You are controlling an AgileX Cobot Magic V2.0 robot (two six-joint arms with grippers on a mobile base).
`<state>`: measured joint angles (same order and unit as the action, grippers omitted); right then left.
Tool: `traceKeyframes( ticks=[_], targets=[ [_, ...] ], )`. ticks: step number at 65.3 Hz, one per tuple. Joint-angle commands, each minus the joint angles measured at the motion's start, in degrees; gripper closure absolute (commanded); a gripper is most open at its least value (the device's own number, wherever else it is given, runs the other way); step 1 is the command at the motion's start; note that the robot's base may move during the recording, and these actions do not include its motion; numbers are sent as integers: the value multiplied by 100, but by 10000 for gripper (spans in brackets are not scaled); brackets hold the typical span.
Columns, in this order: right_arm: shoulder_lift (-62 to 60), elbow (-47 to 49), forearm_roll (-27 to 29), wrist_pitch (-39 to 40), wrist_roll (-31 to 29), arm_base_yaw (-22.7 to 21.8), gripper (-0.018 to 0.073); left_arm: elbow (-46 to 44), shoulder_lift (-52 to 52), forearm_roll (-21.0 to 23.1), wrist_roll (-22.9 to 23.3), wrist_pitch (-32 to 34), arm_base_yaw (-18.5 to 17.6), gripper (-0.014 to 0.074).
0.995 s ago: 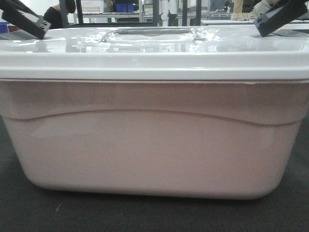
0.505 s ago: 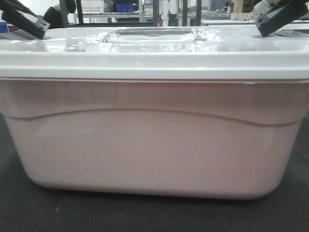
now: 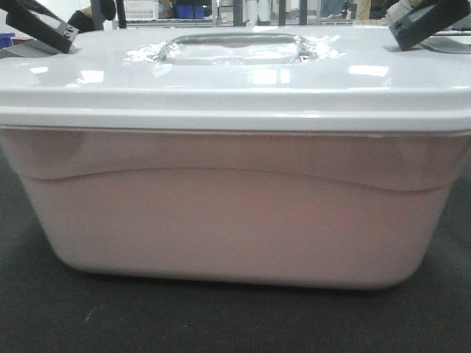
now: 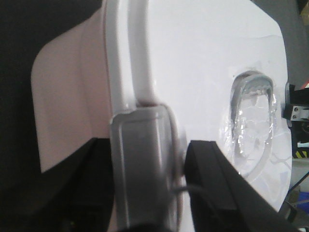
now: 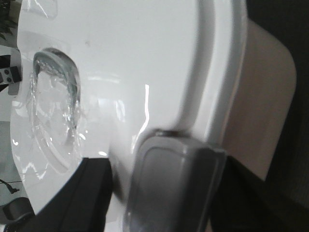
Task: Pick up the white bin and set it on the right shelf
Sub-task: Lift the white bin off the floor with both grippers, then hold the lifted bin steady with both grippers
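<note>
Exterior front-facing view: the big pinkish-white plastic bin [image 3: 235, 220] stretches from left gripper [image 3: 43, 28], upper left, to right gripper [image 3: 421, 28], upper right; both jaws pinch its ends.

Lab or warehouse-type workspace: metal shelving racks [image 3: 239, 10] and blue crates [image 3: 190, 10] behind the white bin [image 3: 235, 220], dark carpet-like surface [image 3: 221, 323] under it.

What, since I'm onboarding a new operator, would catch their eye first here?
The white bin fills the front view, its glossy lid carrying a recessed handle. In the wrist views, the left gripper and the right gripper each straddle the lid's rim, at opposite ends of the bin.
</note>
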<state>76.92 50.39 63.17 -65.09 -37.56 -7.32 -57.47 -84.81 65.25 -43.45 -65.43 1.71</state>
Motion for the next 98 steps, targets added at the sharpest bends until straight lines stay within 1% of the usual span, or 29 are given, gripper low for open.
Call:
traceKeyframes(
  ticks=[1, 16, 28, 42, 57, 77, 83, 93, 98],
  targets=[
    [-343, 222, 1020, -1130, -314, 71, 282, -146, 362, 609, -230, -1000, -121, 453],
    [-555, 759, 1026, -1118, -367, 71, 282, -146, 935, 609, -267, -980, -121, 453],
    [-556, 1194, 1055, -1093, -367, 71, 282, -146, 1559, 609, -267, -744, -121, 453],
    [-556, 1252, 1055, -1133, -515, 71, 286, -146, 2121, 609, -267, -476, -121, 453],
    [-556, 1252, 1055, -1133, -520, 71, 327, -146, 2258, 609, -267, -266, -121, 453],
    [-568, 1252, 1055, -1133, -520, 71, 323, -146, 2247, 609, -267, 306, -121, 453],
    [-638, 1252, 1060, -1133, -520, 71, 308, -146, 2247, 609, -267, 421, -121, 453],
    [-835, 1252, 1062, -1133, -520, 71, 208, -146, 2247, 609, -267, 558, -121, 453],
    [-887, 1252, 1062, -1133, -520, 71, 195, -146, 2247, 609, -267, 607, -121, 453]
  ],
)
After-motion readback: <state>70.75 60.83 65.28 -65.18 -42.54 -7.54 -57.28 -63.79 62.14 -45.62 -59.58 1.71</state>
